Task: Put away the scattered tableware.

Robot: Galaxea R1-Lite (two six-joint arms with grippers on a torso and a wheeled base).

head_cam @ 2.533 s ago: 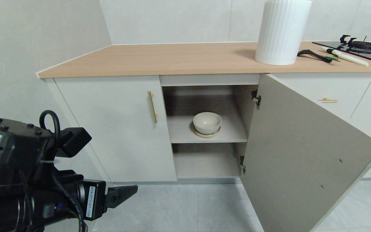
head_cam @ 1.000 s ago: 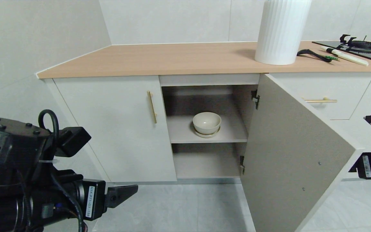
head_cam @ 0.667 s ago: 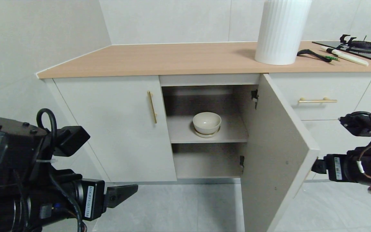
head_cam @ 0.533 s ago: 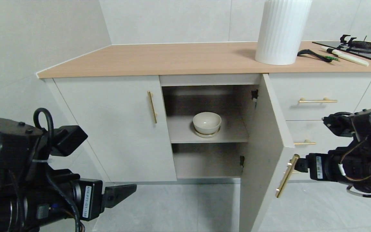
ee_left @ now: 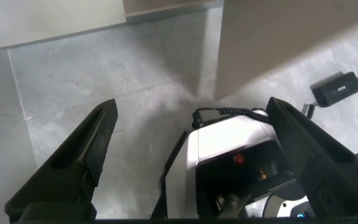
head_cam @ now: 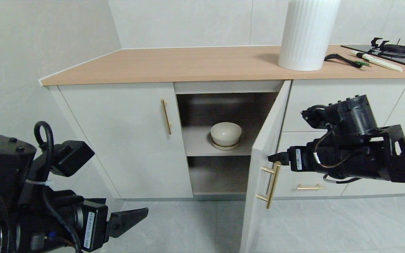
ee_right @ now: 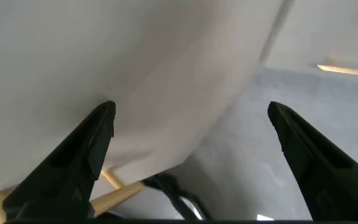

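Now your right gripper, spread wide, is at the free edge of the cabinet door: likely stiff, light; push beside the brass handle. Left gripper spread, empty.

Left gripper held low, jaws spread, right gripper extended level, jaws spread

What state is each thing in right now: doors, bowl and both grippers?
Right cabinet door: ajar, about half open.
Left cabinet door: shut.
Bowl: upright on a saucer, upper shelf.
Drawers: shut.
Left gripper: open, empty.
Right gripper: open, by the door handle.
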